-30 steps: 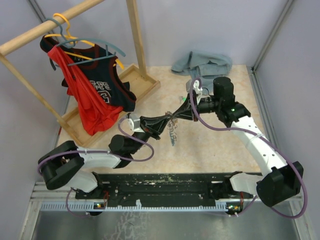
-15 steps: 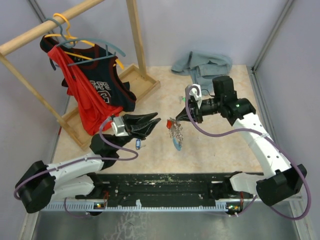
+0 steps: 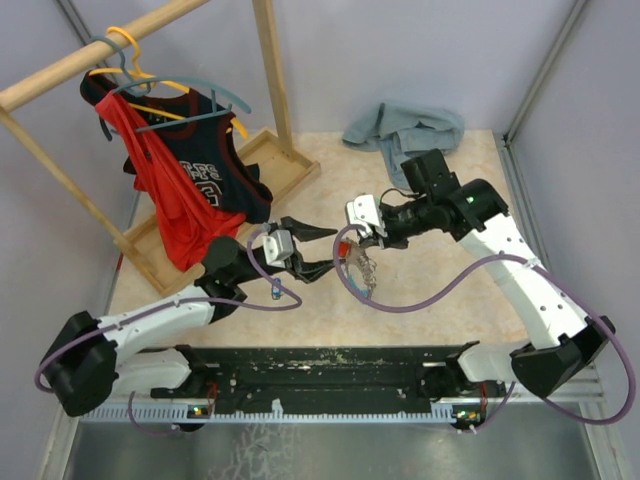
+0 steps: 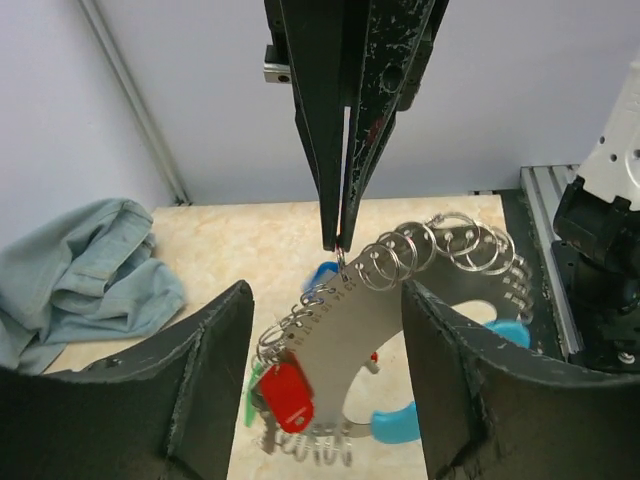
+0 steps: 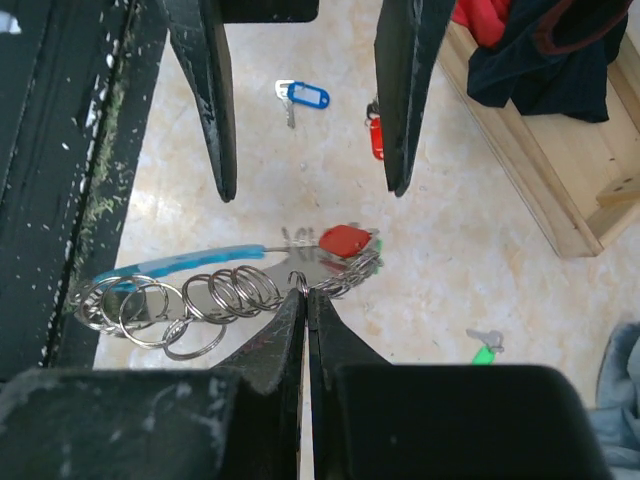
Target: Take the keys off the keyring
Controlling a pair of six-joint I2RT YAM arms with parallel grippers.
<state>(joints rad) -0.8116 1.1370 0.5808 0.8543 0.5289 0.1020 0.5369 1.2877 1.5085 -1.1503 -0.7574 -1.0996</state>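
Note:
The keyring (image 3: 357, 268) is a silvery numbered plate strung with several wire rings and a light blue grip. It hangs in the air from my right gripper (image 3: 347, 240), which is shut on a small ring at its top edge (image 5: 305, 283). A red-tagged key (image 4: 285, 395) and a green tag (image 4: 252, 392) dangle from its lower end, among the keys still on it. My left gripper (image 3: 328, 250) is open just left of the bunch. In the left wrist view its fingers (image 4: 205, 385) stand on either side of the plate (image 4: 380, 290) without touching it.
Loose keys lie on the table: a blue-tagged one (image 5: 305, 97), a red-tagged one (image 5: 375, 137) and a green one (image 5: 485, 347). A wooden clothes rack base (image 3: 280, 170) with jerseys (image 3: 190, 200) stands at the left. A grey-blue cloth (image 3: 405, 130) lies at the back.
My left gripper went from shut to open. It pulled left away from the bunch, a blue-tagged key now lies on the table, and it came back. My right gripper turned with the keyring.

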